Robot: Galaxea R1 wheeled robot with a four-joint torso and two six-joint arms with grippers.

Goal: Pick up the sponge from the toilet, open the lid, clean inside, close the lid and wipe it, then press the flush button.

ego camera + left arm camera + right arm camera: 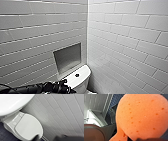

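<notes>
1 orange sponge (pixel 141 116), 1 shut lid (pixel 28 127), 1 flush button (pixel 77 75)

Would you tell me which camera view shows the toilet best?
The left wrist view: the toilet shows from tank to closed lid. The head view gives its tank top and flush button; the right wrist view, a white part beside the sponge.

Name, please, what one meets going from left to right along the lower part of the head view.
left arm → white tank top with the flush button at its middle → tiled right wall. The wall niche is left out: it sits above the arm's end and the tank top.
</notes>
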